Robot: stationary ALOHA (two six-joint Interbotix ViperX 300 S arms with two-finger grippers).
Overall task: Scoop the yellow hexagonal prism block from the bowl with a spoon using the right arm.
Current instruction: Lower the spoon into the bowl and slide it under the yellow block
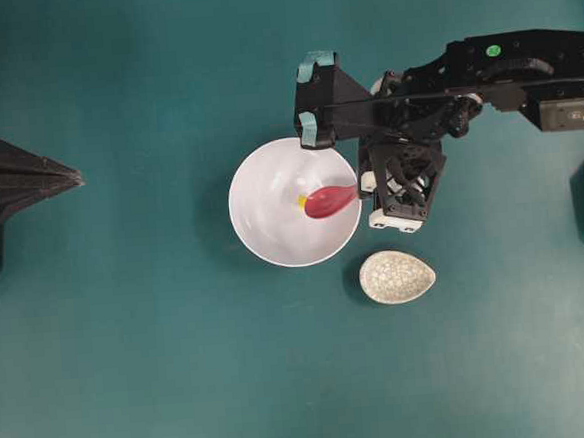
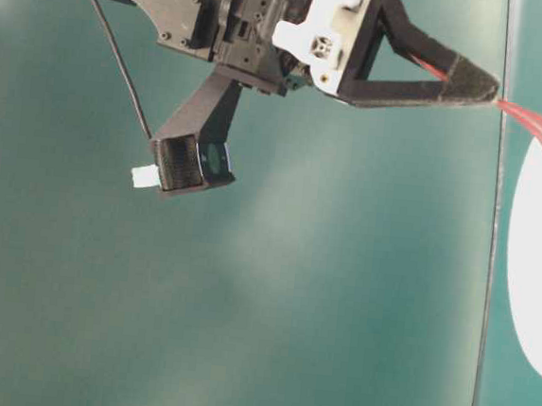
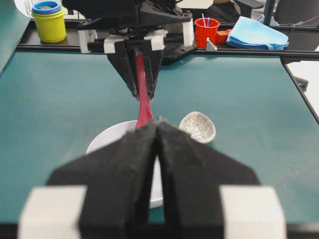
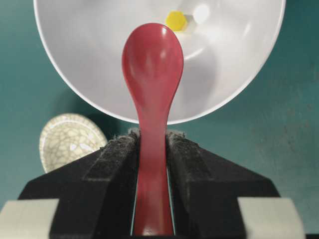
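Teal table (image 1: 130, 341) | your right gripper (image 4: 152, 144) pinches spoon (image 4: 152, 74) handle, scoop over bowl (image 4: 75, 74) | yellow block (image 4: 176, 21) unscooped, lying just past the tip | left gripper (image 3: 157, 134) pressed together, empty.

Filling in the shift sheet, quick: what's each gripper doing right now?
Left gripper: shut, holding nothing.
Right gripper: shut on the spoon, scoop over the bowl.

Light: bright, even, from above.
Glare: white spot inside the bowl (image 4: 202, 14) (beside the block).
Blur: table-level view soft, hazy.
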